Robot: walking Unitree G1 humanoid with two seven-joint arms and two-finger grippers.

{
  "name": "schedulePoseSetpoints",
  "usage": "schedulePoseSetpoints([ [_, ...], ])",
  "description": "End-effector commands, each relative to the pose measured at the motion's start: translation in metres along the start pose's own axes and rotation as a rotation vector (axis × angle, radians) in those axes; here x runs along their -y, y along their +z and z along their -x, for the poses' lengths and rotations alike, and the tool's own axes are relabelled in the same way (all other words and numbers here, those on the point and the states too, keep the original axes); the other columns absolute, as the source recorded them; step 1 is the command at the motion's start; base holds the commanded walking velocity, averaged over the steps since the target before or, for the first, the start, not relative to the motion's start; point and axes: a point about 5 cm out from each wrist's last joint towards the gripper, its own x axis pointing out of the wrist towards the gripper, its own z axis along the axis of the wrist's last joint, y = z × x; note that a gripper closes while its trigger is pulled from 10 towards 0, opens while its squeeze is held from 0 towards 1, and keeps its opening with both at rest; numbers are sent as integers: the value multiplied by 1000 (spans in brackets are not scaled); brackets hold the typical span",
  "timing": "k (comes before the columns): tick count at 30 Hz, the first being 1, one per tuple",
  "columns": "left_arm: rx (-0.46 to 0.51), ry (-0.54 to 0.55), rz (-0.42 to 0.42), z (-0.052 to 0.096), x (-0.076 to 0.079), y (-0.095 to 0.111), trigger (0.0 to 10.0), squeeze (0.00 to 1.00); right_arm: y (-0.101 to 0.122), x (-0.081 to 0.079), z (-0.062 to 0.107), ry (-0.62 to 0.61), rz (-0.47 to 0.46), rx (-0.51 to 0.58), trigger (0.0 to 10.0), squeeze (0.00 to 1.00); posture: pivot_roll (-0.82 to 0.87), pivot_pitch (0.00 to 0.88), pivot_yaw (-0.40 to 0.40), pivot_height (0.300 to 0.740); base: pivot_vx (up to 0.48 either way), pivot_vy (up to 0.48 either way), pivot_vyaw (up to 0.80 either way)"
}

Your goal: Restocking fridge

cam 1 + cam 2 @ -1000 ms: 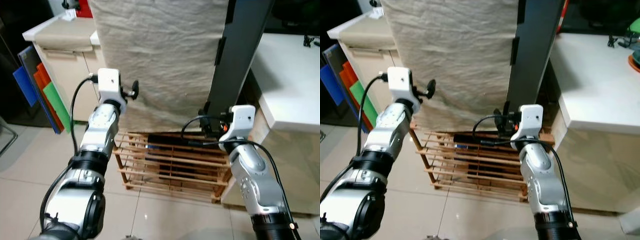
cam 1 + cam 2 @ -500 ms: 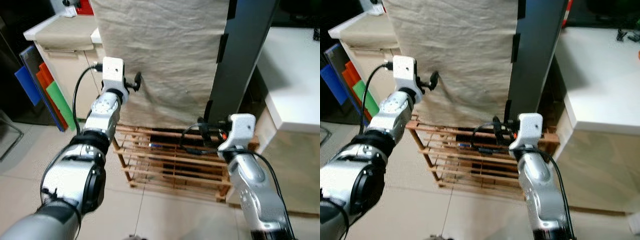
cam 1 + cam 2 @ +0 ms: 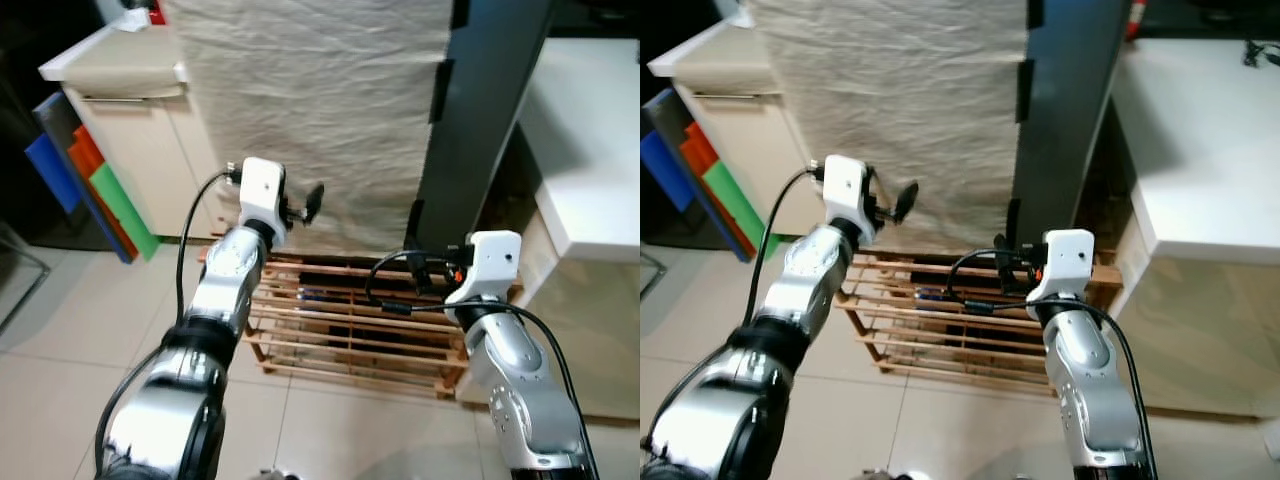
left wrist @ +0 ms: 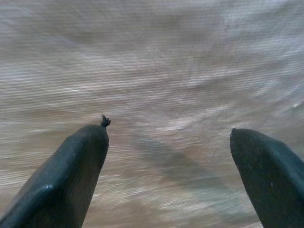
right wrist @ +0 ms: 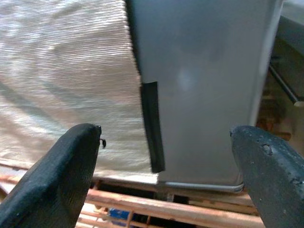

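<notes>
Wooden slatted rack [image 3: 350, 325] stands on the tiled floor [image 3: 60, 350], nearest. Left gripper [image 4: 168, 166], fingers spread apart and empty, faces the beige cloth [image 3: 310, 110]. Right gripper [image 5: 166, 175], likewise spread and empty, faces the grey fridge [image 5: 204, 90] standing beside the cloth, above the rack.

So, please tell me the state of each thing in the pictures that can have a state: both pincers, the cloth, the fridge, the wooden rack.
left pincer: open, holding nothing, raised close in front of the cloth.
right pincer: open, holding nothing, aimed at the fridge's lower edge.
beige cloth: hanging, wrinkled, draped over the fridge front.
dark grey fridge: standing on the rack; open or shut cannot be told.
wooden slatted rack: on the tiled floor, under the fridge.
</notes>
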Motion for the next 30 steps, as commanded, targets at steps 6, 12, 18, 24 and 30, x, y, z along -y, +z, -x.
schedulePoseSetpoints([
  [6,112,4,-14,32,1,28,10000,0,7,1,-8,-6,54,67,10000,0,-90,0,66,740,0,0,0],
  [12,155,157,95,66,-4,37,10000,0,5,53,15,-239,132,101,10000,0,-81,0,46,740,0,0,0],
  [18,133,106,42,54,0,37,10000,0,4,50,6,-230,114,105,10000,0,-92,0,50,740,0,0,-747],
  [24,113,36,21,48,9,35,10000,0,0,43,5,-222,106,117,10000,0,-134,0,76,740,0,-80,-769],
  [30,101,-50,49,46,25,32,10000,0,1,44,7,-233,109,126,10000,0,-149,0,92,740,0,-480,-769],
])
